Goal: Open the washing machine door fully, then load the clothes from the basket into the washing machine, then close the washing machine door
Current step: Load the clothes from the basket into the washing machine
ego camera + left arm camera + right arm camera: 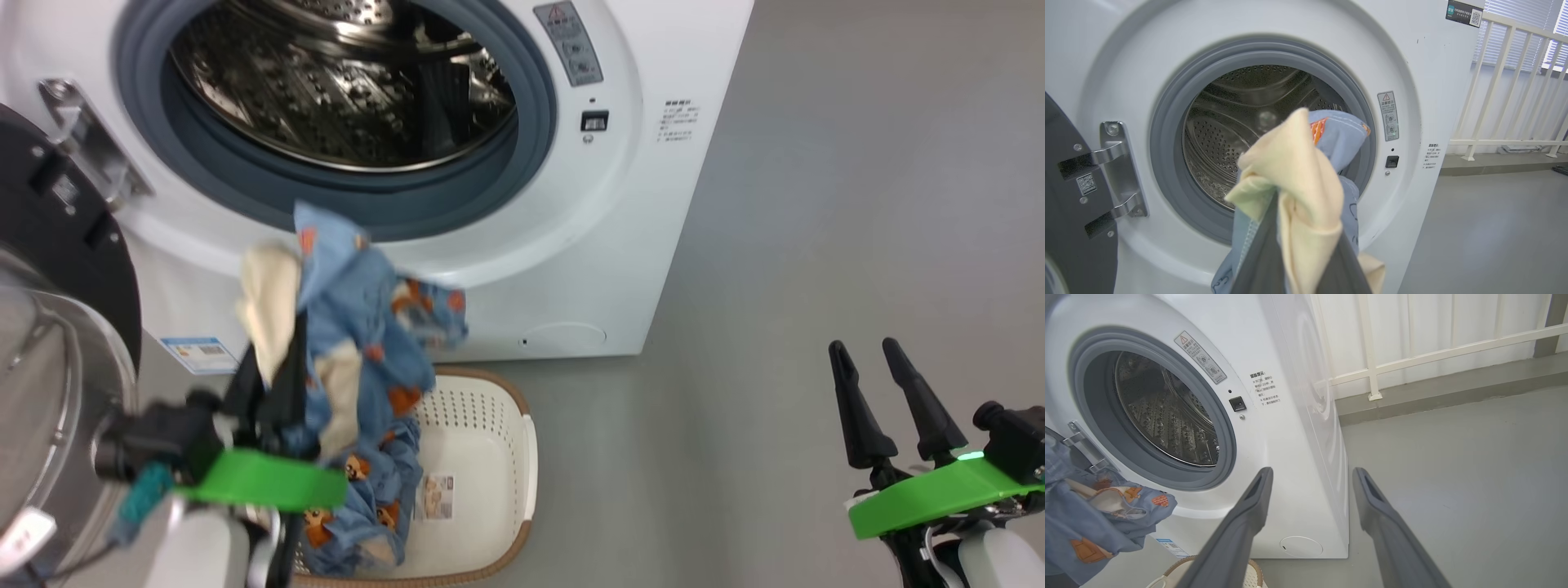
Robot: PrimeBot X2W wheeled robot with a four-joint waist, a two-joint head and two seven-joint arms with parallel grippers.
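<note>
The washing machine [653, 163] stands in front of me with its steel drum [1229, 134] exposed. Its door [73, 245] is swung open at the left, hanging on a metal hinge [1114, 171]. My left gripper [273, 380] is shut on a bunch of the clothes [359, 327], light-blue printed fabric with cream parts. It holds them in front of the lower rim of the drum opening, and the cream part [1298, 183] covers its fingertips. The cloth's lower end hangs above the basket [490, 457] on the floor. My right gripper [862, 347] is open and holds nothing, off to the right of the machine [1312, 473].
Grey floor [816, 245] stretches to the right of the machine. A white railing [1506, 81] runs along the wall behind it. The open door's glass bowl [41, 392] bulges close beside my left arm. A round service flap [563, 335] sits low on the machine's front.
</note>
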